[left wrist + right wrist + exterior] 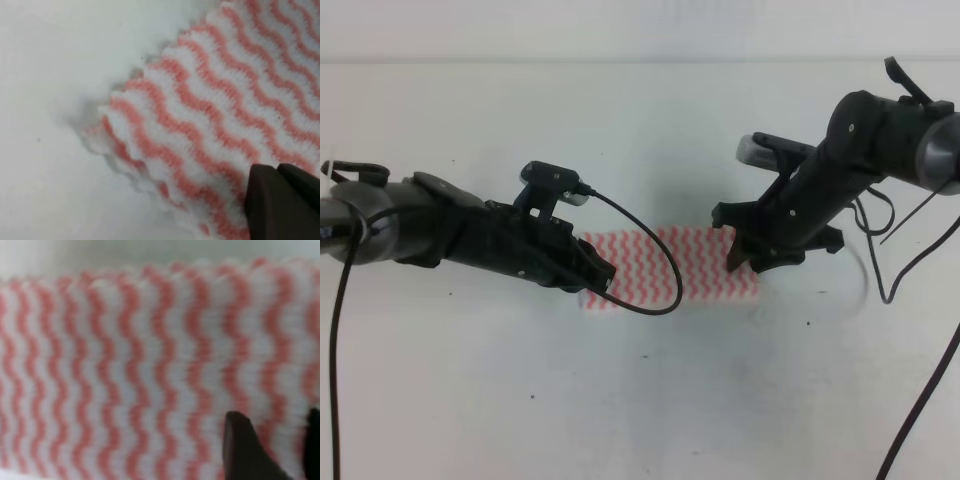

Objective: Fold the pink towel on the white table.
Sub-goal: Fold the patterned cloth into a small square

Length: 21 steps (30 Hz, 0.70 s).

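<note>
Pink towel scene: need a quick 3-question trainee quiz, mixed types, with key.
1. True or false: the pink towel lies between the left end effector and the right end effector in the exterior high view.
2. Multiple choice: the towel's stripes are A) straight blue, B) wavy pink-red and white, C) green dots.
3. Fill in: in the left wrist view, the towel corner shows stacked ____, suggesting it is already folded.

Key: 1 true; 2 B; 3 layers.
</note>
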Tool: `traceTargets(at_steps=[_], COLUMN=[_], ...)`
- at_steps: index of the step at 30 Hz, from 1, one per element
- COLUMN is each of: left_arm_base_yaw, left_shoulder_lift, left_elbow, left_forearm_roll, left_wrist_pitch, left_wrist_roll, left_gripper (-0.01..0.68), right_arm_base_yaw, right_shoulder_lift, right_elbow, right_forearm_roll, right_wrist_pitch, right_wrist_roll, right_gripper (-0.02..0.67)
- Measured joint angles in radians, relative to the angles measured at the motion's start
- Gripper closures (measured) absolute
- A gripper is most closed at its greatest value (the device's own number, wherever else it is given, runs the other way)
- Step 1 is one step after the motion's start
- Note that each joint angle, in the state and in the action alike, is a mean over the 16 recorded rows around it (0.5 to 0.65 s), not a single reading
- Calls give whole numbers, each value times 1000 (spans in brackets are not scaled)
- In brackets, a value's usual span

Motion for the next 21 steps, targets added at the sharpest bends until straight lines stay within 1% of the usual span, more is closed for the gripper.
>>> traceTargets(at_steps=[8, 14, 21], left_arm_base_yaw=[0, 0, 0], left_shoulder_lift=[0, 0, 0], left_elbow=[0, 0, 0], left_forearm_roll=[-1, -2, -2], left_wrist_pitch=[0, 0, 0], left_wrist_roll=[2, 2, 3], left_gripper=[675, 675, 675], right_arm_base_yaw=[0, 0, 0], right_shoulder_lift=[3, 9, 18], right_elbow=[-1, -2, -4], right_forearm_roll=[53, 55, 59], right_wrist_pitch=[17, 10, 8], right_wrist_roll=[-56, -60, -60], right_gripper=[420, 423, 454])
